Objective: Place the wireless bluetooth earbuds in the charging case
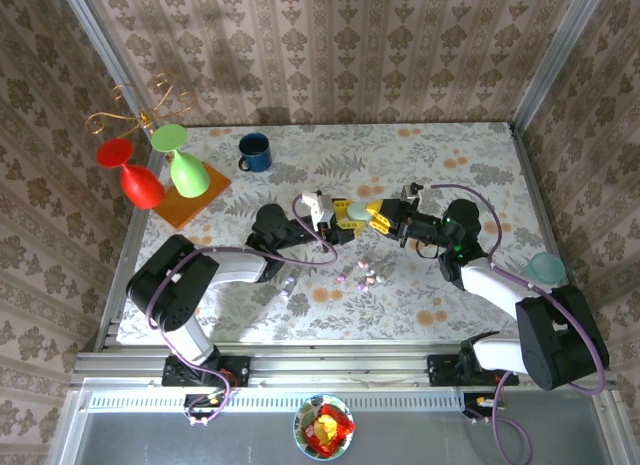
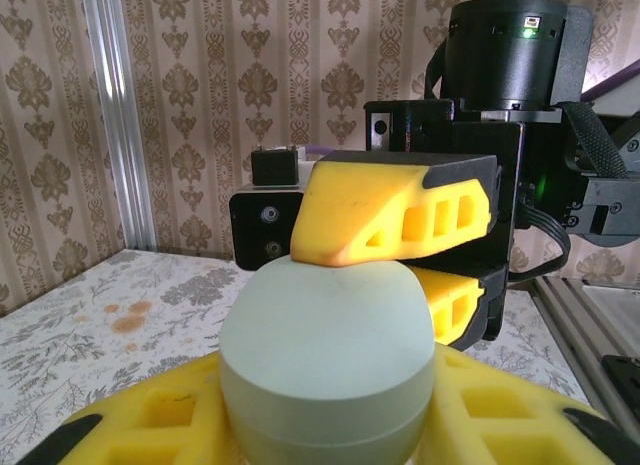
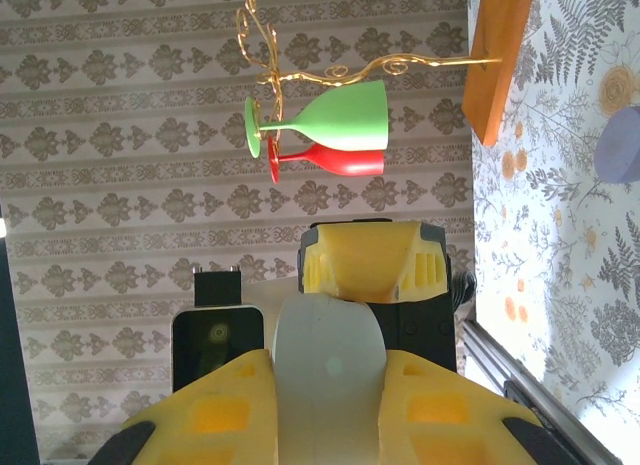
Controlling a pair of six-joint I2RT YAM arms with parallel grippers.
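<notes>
Holding charging case (image 2: pixel 325 355) aloft between both pincers: left pincer (image 1: pixel 348 214) still part open around its base, right pincer (image 1: pixel 388 217) nipping its top. Step, I judge: passing case from right pincer to left; earbuds (image 1: pixel 358 277) loose on desk (image 1: pixel 440 155) below case, nearer me. Next: close left pincer on case, let go with right, then fetch one bud

Surface (image 1: pixel 440 155): pale, floral-printed.
Back left: blue mug (image 1: pixel 254 152), near orange board (image 1: pixel 215 185).
Front middle: tiny earbuds (image 1: pixel 362 277), loosely scattered.
</notes>
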